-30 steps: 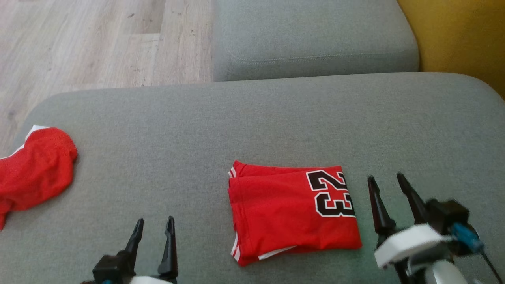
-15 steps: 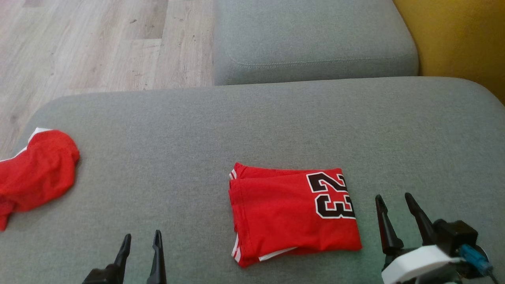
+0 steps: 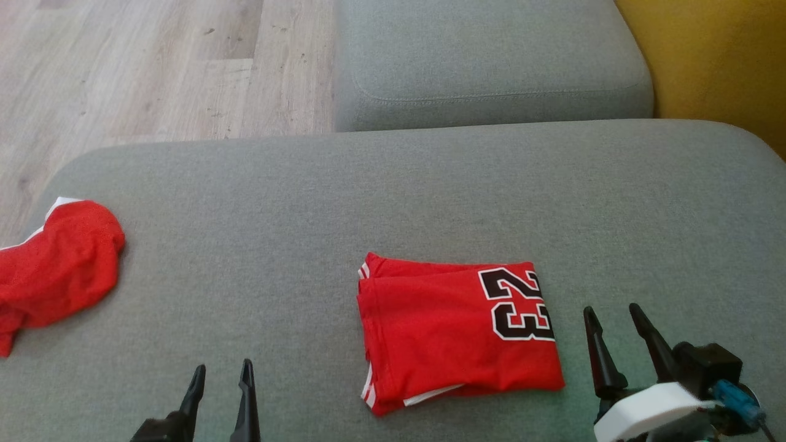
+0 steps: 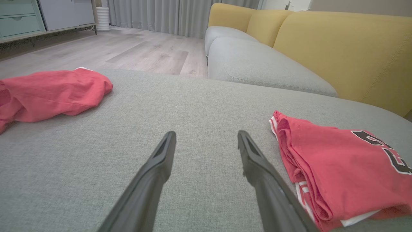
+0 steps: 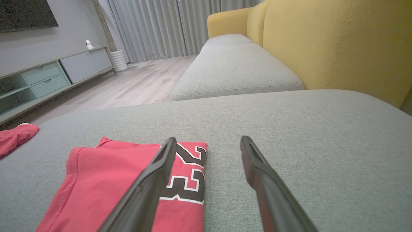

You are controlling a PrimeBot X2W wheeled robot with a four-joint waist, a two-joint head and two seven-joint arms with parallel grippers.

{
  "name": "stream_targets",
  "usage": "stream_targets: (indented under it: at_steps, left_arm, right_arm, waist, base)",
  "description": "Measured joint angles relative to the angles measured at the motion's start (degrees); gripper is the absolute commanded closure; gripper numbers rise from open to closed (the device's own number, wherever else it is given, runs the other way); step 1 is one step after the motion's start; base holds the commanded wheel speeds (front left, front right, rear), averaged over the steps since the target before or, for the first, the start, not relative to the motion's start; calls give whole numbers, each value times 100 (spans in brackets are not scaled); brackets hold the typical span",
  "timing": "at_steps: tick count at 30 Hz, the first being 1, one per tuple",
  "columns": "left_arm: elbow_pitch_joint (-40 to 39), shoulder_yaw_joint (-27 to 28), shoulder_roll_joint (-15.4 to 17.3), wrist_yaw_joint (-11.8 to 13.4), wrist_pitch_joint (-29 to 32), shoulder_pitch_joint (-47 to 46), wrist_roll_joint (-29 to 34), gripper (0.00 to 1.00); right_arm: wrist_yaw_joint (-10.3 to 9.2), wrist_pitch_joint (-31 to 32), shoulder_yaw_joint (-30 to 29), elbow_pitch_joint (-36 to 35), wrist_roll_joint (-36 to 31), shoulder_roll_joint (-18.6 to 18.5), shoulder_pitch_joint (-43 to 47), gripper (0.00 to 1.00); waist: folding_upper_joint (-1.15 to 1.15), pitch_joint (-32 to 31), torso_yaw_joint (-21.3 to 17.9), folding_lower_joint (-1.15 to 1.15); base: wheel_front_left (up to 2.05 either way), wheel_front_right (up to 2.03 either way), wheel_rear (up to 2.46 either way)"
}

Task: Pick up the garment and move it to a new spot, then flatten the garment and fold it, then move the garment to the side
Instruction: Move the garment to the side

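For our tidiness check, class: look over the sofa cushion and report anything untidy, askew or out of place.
The red garment at the cushion's left edge lies crumpled in a heap, unlike the folded jersey in the middle. The jersey's layers do not line up: white trim pokes out at its near edge.

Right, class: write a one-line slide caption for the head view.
Folded red jersey numbered 23 lies on the grey sofa cushion, flanked by the left gripper and right gripper, both open.
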Motion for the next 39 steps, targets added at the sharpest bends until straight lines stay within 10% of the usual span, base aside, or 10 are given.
stream_targets:
  at_steps: [33, 34, 35, 37, 39]
  left_arm:
    - [221, -1, -224, -212, 0, -321, 154, 0]
    - [234, -1, -235, -227, 0, -342, 160, 0]
    - [250, 0, -240, -243, 0, -360, 183, 0]
    - [264, 9, -245, -244, 0, -378, 204, 0]
    - [271, 14, -254, -247, 0, -378, 204, 0]
  right_arm:
    - [0, 2926, -232, 2140, 232, -40, -1796, 0]
    - [0, 2926, -210, 2184, 259, -57, -1843, 12]
    - [0, 2926, -178, 2235, 276, -75, -1895, 49]
    - [0, 2925, -101, 2290, 305, -118, -1986, 90]
    - [1, 2915, -40, 2351, 309, -131, -2082, 100]
  waist:
    - [0, 644, 806, 1]
    - [0, 669, 816, 1]
    - [0, 691, 822, 1]
    - [0, 736, 821, 0]
    - [0, 774, 793, 1]
  base:
    - [0, 0, 0]
    - [0, 0, 0]
    - [0, 0, 0]
    - [0, 0, 0]
    - [0, 0, 0]
